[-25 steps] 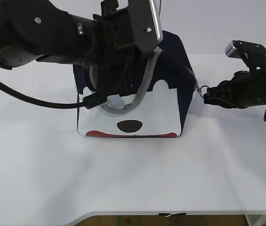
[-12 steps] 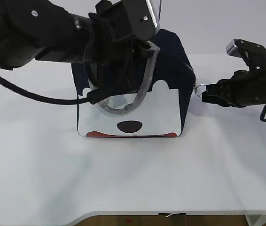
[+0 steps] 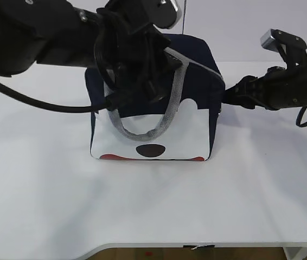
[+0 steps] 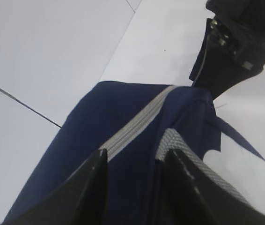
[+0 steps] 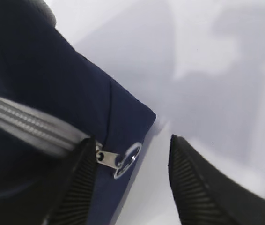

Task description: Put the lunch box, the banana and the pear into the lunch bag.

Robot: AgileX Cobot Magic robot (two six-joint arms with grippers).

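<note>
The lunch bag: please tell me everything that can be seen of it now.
The lunch bag is a boxy navy-blue fabric bag standing upright on the white table. Its front has a white panel with a dark oval and red patches at the bottom edge. A grey webbing handle hangs over that panel. The grey zipper looks closed, and its ring pull hangs free between the right tool's open jaws. The left tool straddles the top without gripping.

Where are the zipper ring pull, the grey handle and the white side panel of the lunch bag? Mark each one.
zipper ring pull [image 5: 128, 160], right wrist view, on the metal ring's rim.
grey handle [image 3: 159, 129], exterior view, on the webbing loop's lower right curve.
white side panel [image 3: 189, 135], exterior view, on the panel's bare right part.
</note>
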